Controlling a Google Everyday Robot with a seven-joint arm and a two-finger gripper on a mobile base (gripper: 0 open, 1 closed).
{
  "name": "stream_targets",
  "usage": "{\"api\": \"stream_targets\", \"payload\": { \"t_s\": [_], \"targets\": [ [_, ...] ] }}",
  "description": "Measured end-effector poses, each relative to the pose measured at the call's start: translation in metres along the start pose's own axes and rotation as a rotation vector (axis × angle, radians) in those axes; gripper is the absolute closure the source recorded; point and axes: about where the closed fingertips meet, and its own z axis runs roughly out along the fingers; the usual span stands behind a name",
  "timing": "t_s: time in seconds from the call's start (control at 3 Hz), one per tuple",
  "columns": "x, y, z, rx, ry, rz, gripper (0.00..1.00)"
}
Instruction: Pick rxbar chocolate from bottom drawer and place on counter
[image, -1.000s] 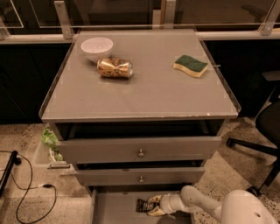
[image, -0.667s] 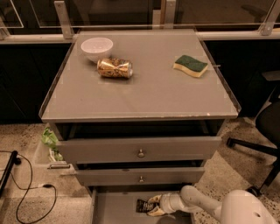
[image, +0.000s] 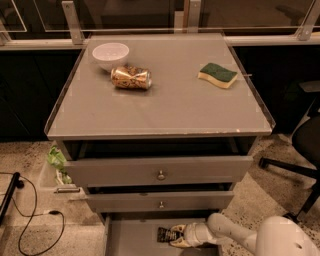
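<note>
The rxbar chocolate (image: 164, 234) is a small black wrapper held in my gripper's closed fingers in the open bottom drawer (image: 132, 239), near its middle. My gripper (image: 176, 235) reaches into that drawer from the right, its tips at the bar's right end. The white arm runs off to the lower right. The counter (image: 165, 95) is the grey glossy top of the cabinet above.
On the counter stand a white bowl (image: 110, 54), a gold can on its side (image: 131, 77) and a green-and-yellow sponge (image: 217, 74). Two knobbed drawers (image: 160, 172) sit slightly pulled out above the bottom one. An office chair (image: 300, 150) stands at the right, cables (image: 30, 220) at the left.
</note>
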Motion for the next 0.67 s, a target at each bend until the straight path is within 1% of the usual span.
{"api": "stream_targets", "payload": {
  "t_s": [0.33, 0.67],
  "targets": [
    [-0.016, 0.015, -0.041, -0.012, -0.034, 0.008, 1.00],
    [-0.043, 0.027, -0.114, 0.031, -0.070, -0.030, 1.00]
  ]
}}
